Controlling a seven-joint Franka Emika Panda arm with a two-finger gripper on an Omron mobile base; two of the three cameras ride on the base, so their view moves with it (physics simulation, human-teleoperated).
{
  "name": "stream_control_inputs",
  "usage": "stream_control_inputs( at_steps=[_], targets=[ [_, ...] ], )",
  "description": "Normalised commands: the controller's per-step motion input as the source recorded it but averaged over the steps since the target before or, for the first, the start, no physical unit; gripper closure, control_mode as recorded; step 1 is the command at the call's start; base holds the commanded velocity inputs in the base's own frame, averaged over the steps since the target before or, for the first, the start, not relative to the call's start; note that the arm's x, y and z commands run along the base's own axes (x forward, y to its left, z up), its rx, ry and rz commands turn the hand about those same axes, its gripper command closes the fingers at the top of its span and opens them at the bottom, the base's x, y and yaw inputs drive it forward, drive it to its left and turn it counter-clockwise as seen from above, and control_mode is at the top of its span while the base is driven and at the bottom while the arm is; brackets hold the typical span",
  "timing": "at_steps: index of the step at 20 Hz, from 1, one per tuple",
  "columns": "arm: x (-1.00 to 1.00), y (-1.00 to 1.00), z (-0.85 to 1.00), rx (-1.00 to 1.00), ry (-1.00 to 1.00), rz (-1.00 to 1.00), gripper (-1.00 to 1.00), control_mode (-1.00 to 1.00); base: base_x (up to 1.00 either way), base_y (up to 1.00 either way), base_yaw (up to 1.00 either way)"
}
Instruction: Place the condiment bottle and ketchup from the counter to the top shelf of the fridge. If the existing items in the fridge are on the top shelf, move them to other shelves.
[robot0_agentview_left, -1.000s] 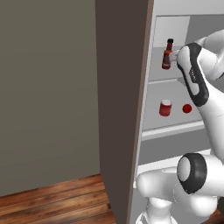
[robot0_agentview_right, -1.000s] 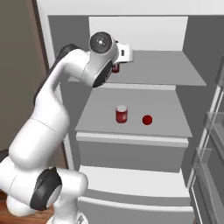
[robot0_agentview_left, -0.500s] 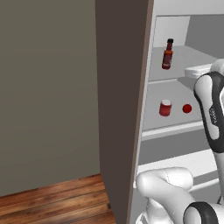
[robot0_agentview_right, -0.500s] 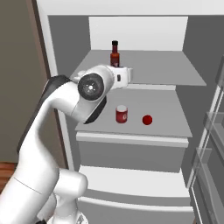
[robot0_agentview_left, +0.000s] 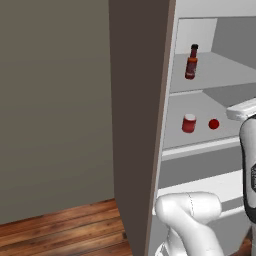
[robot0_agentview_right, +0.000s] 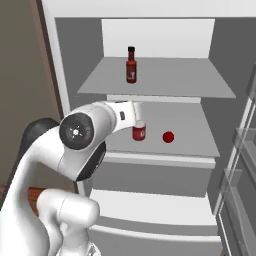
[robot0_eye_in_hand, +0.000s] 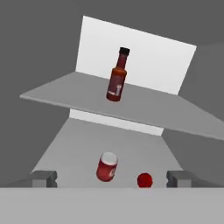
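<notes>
- We see the white arm (robot0_agentview_right: 80, 137) bent in front of the open fridge (robot0_agentview_right: 70, 60), its big dark elbow joint low and its forearm reaching level toward the shelf below the top one.
- In the hand view the gripper (robot0_eye_in_hand: 112, 178) looks into the fridge with its two fingertips (robot0_eye_in_hand: 43, 178) set wide apart at the bottom and nothing between them: the hand is open and empty.
- The sauce bottle (robot0_agentview_right: 131, 65) stands upright on the top shelf (robot0_agentview_right: 200, 85), its long axis vertical and its black cap pointing up. It sits toward the left half of the shelf, well apart from the gripper.
- In the hand view the bottle (robot0_eye_in_hand: 117, 76) looks tilted, as does the whole shelf, so we take that for the camera's roll.
- On the shelf below (robot0_agentview_right: 200, 145) a short red jar (robot0_agentview_right: 139, 132) with a white lid stands upright, with a small red ball-like fruit (robot0_agentview_right: 168, 137) near it on the right, not touching.
- The left base view shows the dark side panel (robot0_agentview_left: 137, 125) of the fridge and a wooden floor (robot0_agentview_left: 60, 232).
- The right base view shows the forearm partly covering the jar and the door shelves (robot0_agentview_right: 240, 165) at the right edge.
</notes>
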Motion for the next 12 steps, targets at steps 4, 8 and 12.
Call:
stream_control_inputs(
  at_steps=[4, 8, 12],
  targets=[
    [-1.00, 0.01, -0.47, -0.24, 0.27, 0.01, -1.00, -1.00, 0.00, 0.00, 0.00],
    [-0.64, 0.00, -0.18, -0.10, 0.20, 0.07, -1.00, -1.00, 0.00, 0.00, 0.00],
    [-0.10, 0.00, -0.01, 0.00, 0.08, 0.08, -1.00, -1.00, 0.00, 0.00, 0.00]
  ],
)
